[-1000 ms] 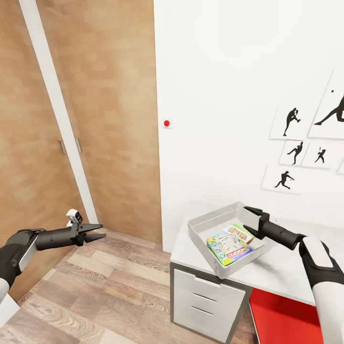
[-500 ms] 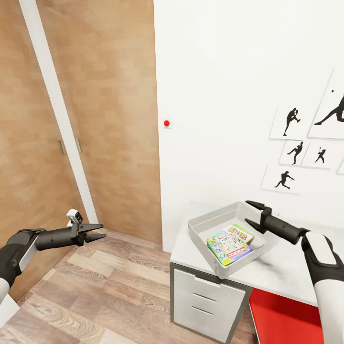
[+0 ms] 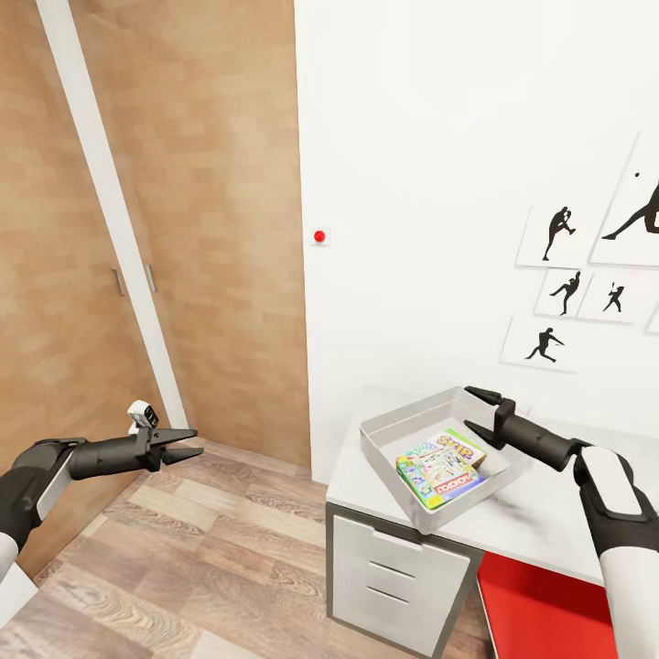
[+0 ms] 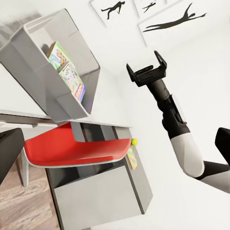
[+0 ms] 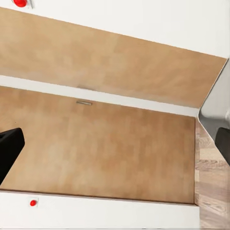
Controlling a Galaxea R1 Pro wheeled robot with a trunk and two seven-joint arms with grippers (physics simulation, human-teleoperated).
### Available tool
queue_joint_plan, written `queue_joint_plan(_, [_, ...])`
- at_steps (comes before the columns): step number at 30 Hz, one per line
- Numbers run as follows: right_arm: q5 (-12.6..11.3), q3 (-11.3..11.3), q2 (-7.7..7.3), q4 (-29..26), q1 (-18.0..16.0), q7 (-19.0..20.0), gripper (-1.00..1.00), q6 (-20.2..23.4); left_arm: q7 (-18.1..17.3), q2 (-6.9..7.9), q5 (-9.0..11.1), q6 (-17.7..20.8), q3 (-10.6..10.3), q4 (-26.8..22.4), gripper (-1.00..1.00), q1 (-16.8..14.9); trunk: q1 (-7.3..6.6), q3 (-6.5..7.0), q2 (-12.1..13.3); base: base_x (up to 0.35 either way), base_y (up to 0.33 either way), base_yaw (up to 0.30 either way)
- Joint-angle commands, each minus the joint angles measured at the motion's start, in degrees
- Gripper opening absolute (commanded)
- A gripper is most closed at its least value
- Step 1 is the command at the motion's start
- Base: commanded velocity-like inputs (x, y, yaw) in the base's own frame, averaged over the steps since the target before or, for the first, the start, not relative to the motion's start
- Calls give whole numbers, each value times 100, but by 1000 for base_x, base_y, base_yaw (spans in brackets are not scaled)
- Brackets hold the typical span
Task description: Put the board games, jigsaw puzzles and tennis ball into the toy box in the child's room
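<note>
White wall with baseball silhouette prints [image 3: 558, 288] backs the table [image 3: 540, 517], wooden wardrobe doors on the left. On the table's left end sits the toy box [image 3: 403, 430] with board games [image 3: 441, 469] stacked inside. Right gripper [image 3: 482, 412] hovers over the box's far right side, fingers spread wide, holding nothing. Left gripper [image 3: 188, 443] hangs over the floor, also spread wide, also empty. Tennis ball [image 4: 134, 142] lies further along the table.

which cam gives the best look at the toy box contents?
Head view: it looks down into the toy box, showing the board games lying flat inside. Left wrist view sees the toy box obliquely, games partly hidden by a wall. Right wrist view faces wooden doors.
</note>
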Motion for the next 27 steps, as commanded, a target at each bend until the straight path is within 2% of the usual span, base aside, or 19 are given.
queue_joint_plan(1, [56, 15, 19, -31, 26, 55, 100, 26, -26, 6, 10, 61, -23, 2, 100, -7, 4, -14, -14, 0, 0, 0])
queue_joint_plan(10, [40, 179, 281, -319, 317, 61, 100, 26, -26, 6, 10, 61, -25, 2, 100, -8, 4, -13, -14, -9, 4, 4])
queue_joint_plan(11, [39, 183, 365, -2129, 644, 60, 100, 26, -26, 6, 10, 61, -25, 2, 100, -7, 4, -10, -14, -64, 32, 74])
queue_joint_plan(15, [39, 207, 501, -2230, 719, 62, 100, 26, -26, 6, 10, 61, -26, 2, 100, -9, 4, 6, -14, -50, 23, 131])
queue_joint_plan(19, [48, 380, 652, -2282, 757, 62, 100, 26, -20, 6, 10, 61, -22, 2, 100, -9, 4, 29, -14, -16, 7, 186])
queue_joint_plan(27, [51, 664, 720, -2317, 768, 55, 100, 26, -26, 16, 20, 66, 7, 2, 100, -6, 4, 80, -14, -4, 2, 206])
